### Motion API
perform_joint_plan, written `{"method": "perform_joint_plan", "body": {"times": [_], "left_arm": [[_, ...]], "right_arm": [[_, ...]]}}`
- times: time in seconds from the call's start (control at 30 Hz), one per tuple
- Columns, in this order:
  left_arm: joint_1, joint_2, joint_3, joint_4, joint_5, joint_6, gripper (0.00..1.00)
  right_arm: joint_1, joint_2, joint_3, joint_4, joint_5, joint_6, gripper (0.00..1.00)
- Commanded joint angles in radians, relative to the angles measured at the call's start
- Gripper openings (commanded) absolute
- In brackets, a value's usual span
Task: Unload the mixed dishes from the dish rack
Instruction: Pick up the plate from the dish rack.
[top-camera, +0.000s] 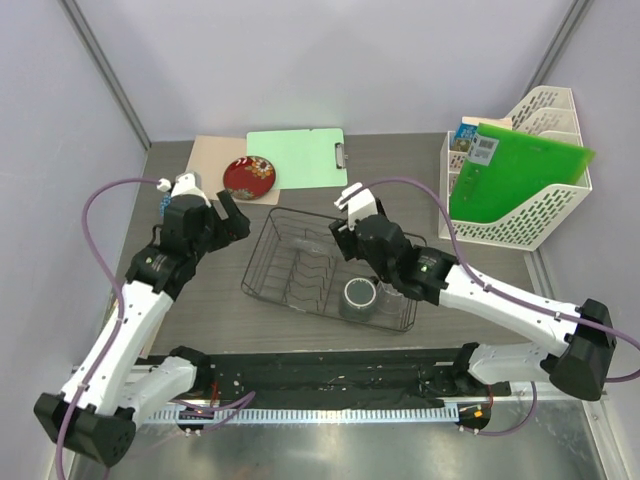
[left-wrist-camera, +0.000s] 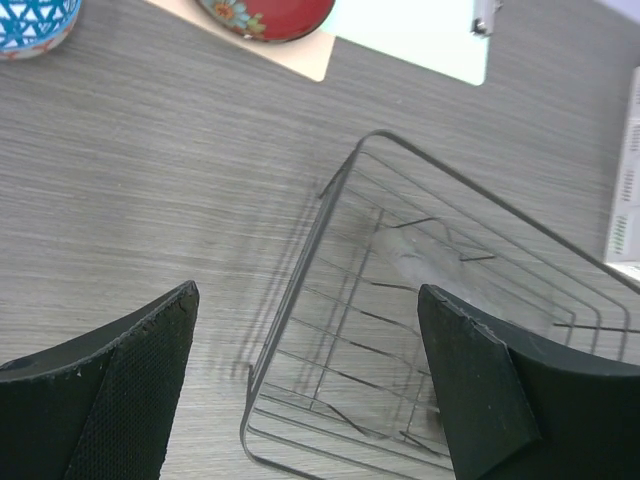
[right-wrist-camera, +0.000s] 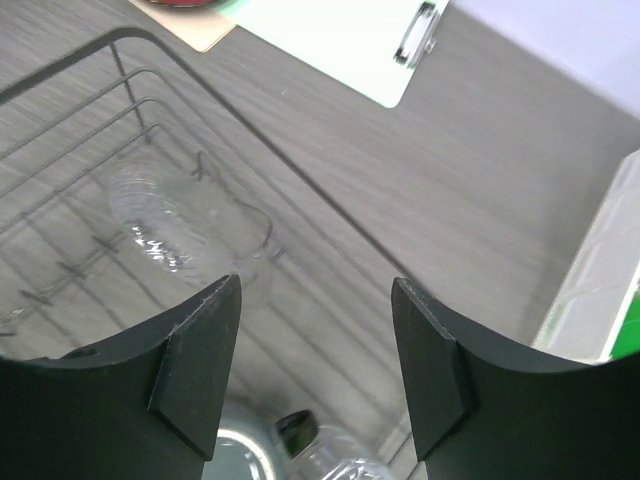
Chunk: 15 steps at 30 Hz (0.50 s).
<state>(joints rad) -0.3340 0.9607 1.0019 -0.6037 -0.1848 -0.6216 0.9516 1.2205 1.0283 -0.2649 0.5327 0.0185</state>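
Observation:
The dark wire dish rack (top-camera: 285, 296) stands mid-table. In it lie a large clear glass bowl (right-wrist-camera: 170, 215), a grey mug (top-camera: 359, 297) and a clear plastic bottle (right-wrist-camera: 345, 465) beside the mug. The red floral plate (top-camera: 249, 176) sits on a beige mat behind the rack. The blue patterned bowl (left-wrist-camera: 30, 22) stands to the plate's left. My left gripper (top-camera: 232, 215) is open and empty over the rack's left end (left-wrist-camera: 300, 260). My right gripper (top-camera: 345, 235) is open and empty above the rack's far right part, the mug (right-wrist-camera: 235, 455) just below it.
A green clipboard (top-camera: 296, 157) lies behind the rack next to the beige mat (top-camera: 207, 158). A white mesh file holder (top-camera: 520, 180) with a green folder stands at the back right. Grey walls close in the table on the left and right.

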Motion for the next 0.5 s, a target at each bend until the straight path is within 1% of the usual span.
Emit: {"method": "perform_joint_plan", "body": {"times": [0.0, 0.07, 0.13, 0.17, 0.27, 0.33, 0.47], "left_arm": [[-0.005, -0.091, -0.048, 0.012, 0.022, 0.014, 0.90], [-0.005, -0.115, -0.087, 0.013, 0.022, 0.013, 0.90], [-0.005, -0.148, -0.114, 0.018, 0.034, 0.011, 0.90], [-0.005, -0.158, -0.134, 0.019, 0.039, 0.008, 0.89], [-0.005, -0.183, -0.155, 0.022, 0.053, 0.005, 0.90], [-0.005, -0.191, -0.164, 0.018, 0.053, 0.008, 0.90], [-0.005, -0.191, -0.166, 0.010, 0.054, 0.014, 0.89]], "right_arm": [[0.045, -0.036, -0.100, 0.237, 0.098, -0.245, 0.67], [0.046, -0.012, -0.108, 0.228, 0.072, -0.258, 0.67], [0.050, -0.001, -0.129, 0.254, 0.052, -0.256, 0.62], [0.059, 0.002, -0.176, 0.342, 0.049, -0.268, 0.61], [0.095, 0.013, -0.258, 0.475, 0.076, -0.304, 0.56], [0.104, 0.048, -0.255, 0.513, 0.079, -0.298, 0.54], [0.147, 0.080, -0.244, 0.552, 0.059, -0.287, 0.53]]}}
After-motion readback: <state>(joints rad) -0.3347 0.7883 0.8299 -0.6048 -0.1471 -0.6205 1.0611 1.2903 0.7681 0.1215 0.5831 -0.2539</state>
